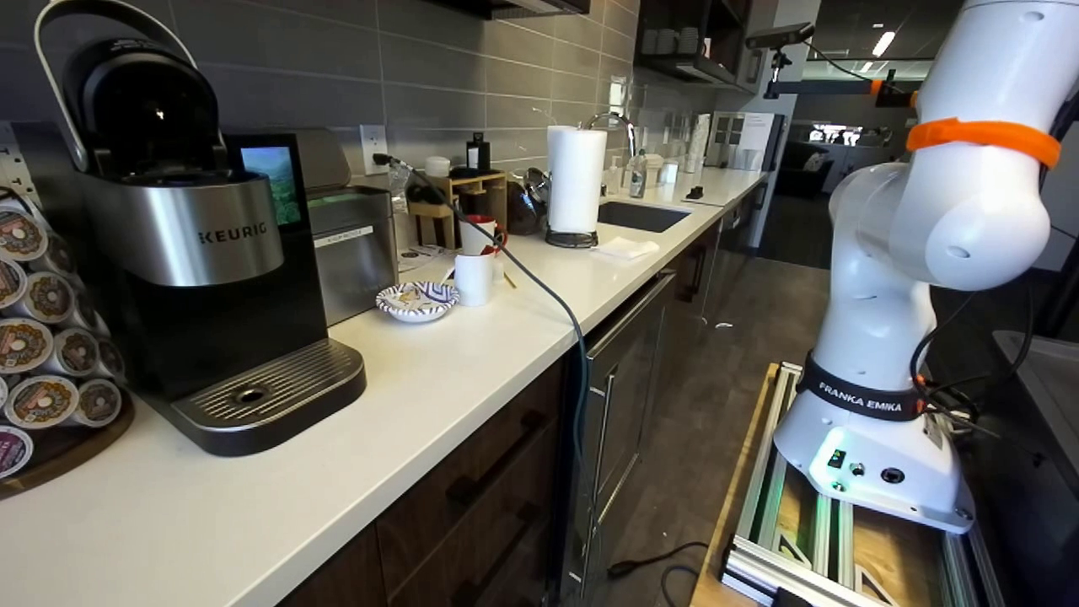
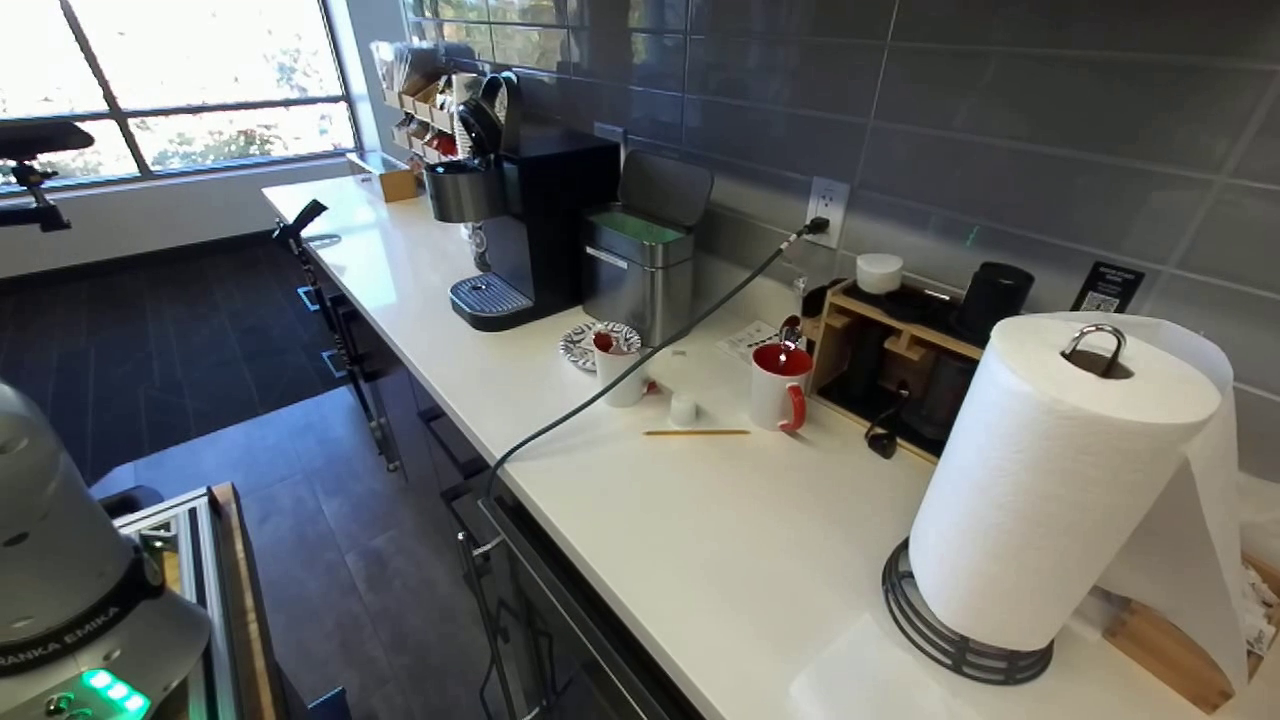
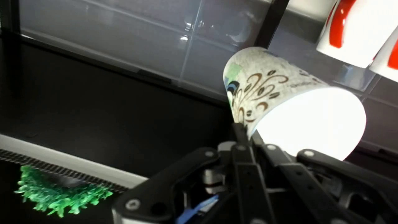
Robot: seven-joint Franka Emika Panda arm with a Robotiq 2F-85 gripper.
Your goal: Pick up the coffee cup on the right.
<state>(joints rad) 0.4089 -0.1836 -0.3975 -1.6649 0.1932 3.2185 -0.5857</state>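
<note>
A gripper (image 3: 248,134) pinches the rim of a pale, brown-sprigged paper cup (image 3: 279,87); too firm a squeeze could buckle it, a swing strike the red-and-white mugs (image 3: 363,34) at right. The held cup is likely the task's coffee cup; another, white outside, red inside and red-handled, stands on the counter (image 2: 690,540) near a wooden rack (image 2: 905,345).

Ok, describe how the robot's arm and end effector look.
The smooth white rounded arm has an orange band, a black collar lettered FRANKA EMIKA in white, and dark cables. The mostly black end effector has hinged linkages and silvery round fasteners.
</note>
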